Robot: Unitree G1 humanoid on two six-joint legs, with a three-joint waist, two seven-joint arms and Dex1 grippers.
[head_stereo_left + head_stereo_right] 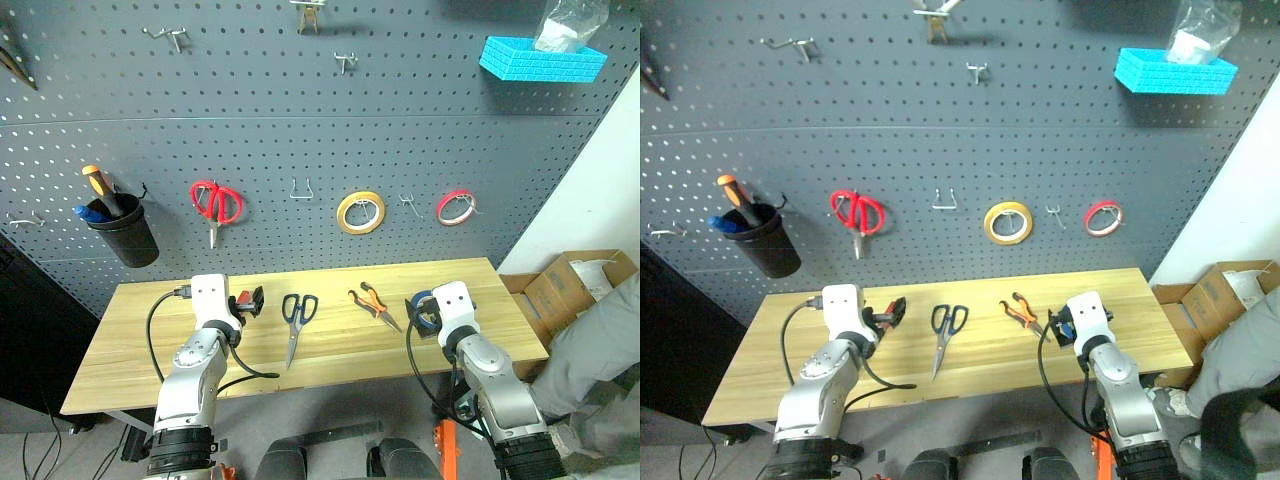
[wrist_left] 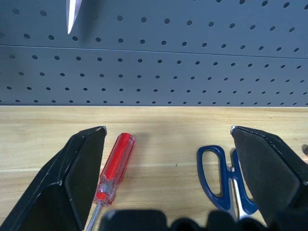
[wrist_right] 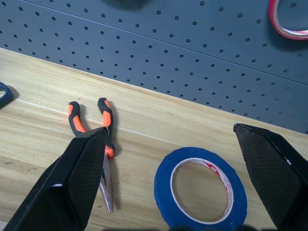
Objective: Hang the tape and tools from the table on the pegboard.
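both grippers spread wide, holding nothing. left gripper (image 2: 166, 144) over table (image 1: 130, 330) near edge, red-handled screwdriver (image 2: 114, 168) just inside its left finger, dark-handled scissors (image 1: 296, 320) toward its right. right gripper (image 3: 171, 144) above blue tape (image 3: 201, 188), pliers (image 3: 98, 144) beside it. pegboard (image 1: 300, 110) behind table. risk: tape lies flat, fingers may skid over it or nudge pliers; left closing could catch scissors w/ screwdriver

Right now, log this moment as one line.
left hand open over screwdriver | right hand open over blue tape | scissors, pliers on table | nothing held
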